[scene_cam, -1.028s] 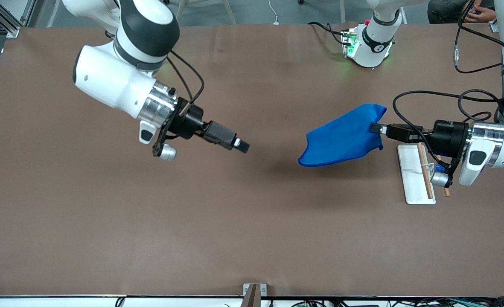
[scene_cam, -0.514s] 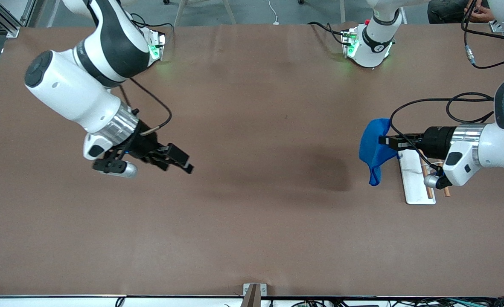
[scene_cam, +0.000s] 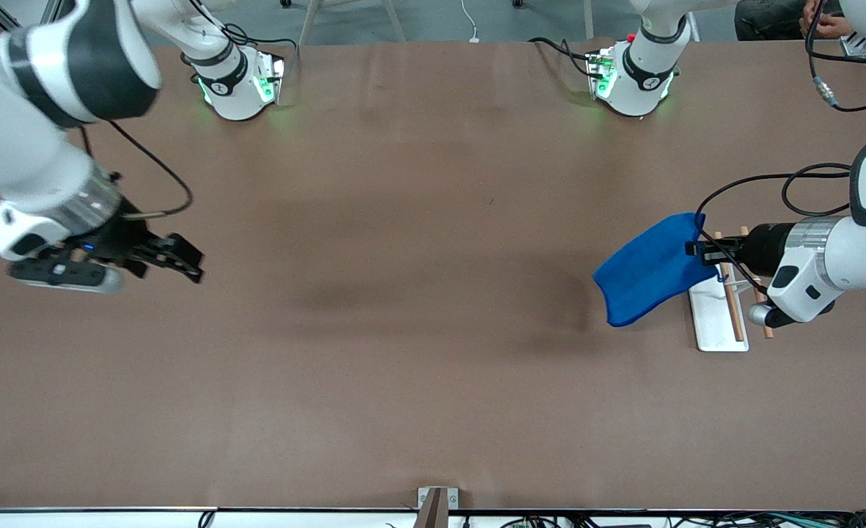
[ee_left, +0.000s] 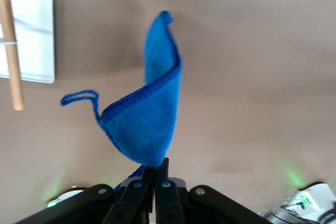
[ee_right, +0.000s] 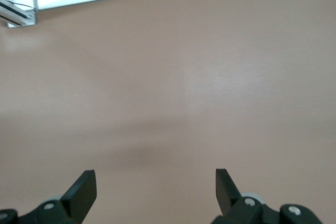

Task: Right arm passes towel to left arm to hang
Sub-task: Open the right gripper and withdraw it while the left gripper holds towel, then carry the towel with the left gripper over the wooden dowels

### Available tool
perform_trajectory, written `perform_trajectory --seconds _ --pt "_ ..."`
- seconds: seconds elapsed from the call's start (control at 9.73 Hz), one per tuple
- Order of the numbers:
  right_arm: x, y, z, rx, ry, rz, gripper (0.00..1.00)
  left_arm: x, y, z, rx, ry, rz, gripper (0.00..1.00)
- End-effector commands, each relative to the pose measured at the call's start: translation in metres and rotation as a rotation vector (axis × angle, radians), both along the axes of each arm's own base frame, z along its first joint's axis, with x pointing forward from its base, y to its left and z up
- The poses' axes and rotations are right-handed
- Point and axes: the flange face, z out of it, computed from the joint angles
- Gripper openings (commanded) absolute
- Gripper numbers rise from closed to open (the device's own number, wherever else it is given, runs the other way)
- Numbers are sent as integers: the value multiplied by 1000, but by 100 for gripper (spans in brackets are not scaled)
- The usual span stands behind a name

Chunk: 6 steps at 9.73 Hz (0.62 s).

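Note:
The bright blue towel (scene_cam: 652, 269) hangs in the air from my left gripper (scene_cam: 696, 248), which is shut on one corner of it beside the white-based rack (scene_cam: 715, 317) with its wooden rail (scene_cam: 730, 302). In the left wrist view the towel (ee_left: 148, 124) stands folded above the shut gripper (ee_left: 156, 169), with a hanging loop (ee_left: 79, 97) at one corner. My right gripper (scene_cam: 189, 265) is open and empty over the table at the right arm's end. The right wrist view shows its open gripper (ee_right: 156, 182) over bare table.
The rack's white base (ee_left: 31, 35) and wooden rail (ee_left: 11, 51) show in the left wrist view. The two arm bases (scene_cam: 238, 84) (scene_cam: 630, 81) stand along the table's back edge. A small bracket (scene_cam: 436, 500) sits at the table's front edge.
My right arm has drawn back toward its own end of the table, gripper open. My left gripper has carried the towel to the rack, and the cloth has swung out flatter.

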Motion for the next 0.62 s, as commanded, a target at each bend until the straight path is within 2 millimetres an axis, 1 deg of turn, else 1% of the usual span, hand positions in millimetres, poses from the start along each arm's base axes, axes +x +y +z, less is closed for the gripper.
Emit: perform_trajectory --seconds 0.0,0.1,0.21,0.31,0.41,0.51 --pt "-37 -50 38 -31 11 3 100 -1 19 -23 73 20 -49 0" --pt "-48 -68 50 -68 23 24 100 -1 33 -29 95 22 -72 0" --pt "-55 -93 60 -81 32 40 100 0 41 -34 99 20 -103 0" --pt "-59 -111 73 -87 33 54 100 0 60 -37 106 23 -95 0" --pt "-61 -126 90 -99 16 87 100 0 66 -38 94 20 -109 0" --pt "-62 -134 104 -105 -9 87 100 -1 73 -38 93 23 -103 0"
